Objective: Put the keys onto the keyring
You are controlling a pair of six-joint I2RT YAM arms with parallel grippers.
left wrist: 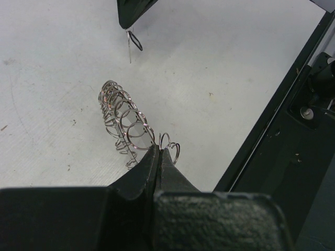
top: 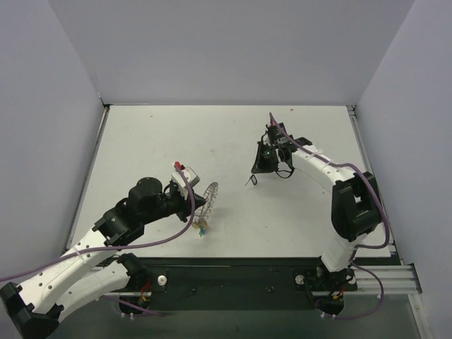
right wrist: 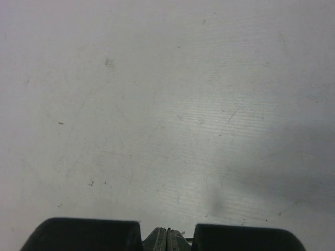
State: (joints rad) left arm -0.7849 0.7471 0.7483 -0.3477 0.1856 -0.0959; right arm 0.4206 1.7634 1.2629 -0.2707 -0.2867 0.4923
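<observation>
The keyring (left wrist: 123,120) stands on edge just left of the counter's (top: 296,212) middle, its coiled wire pinched in the jaws of the left gripper (left wrist: 159,151), which are pressed together on it. Small coloured keys (top: 203,229) hang at its near end. The left arm stretches from the near-left corner, forearm angled far and right. The right arm bends at the right edge and reaches left; the right gripper (top: 258,169) has its jaws closed, a thin key (left wrist: 131,42) dangling from their tip.
</observation>
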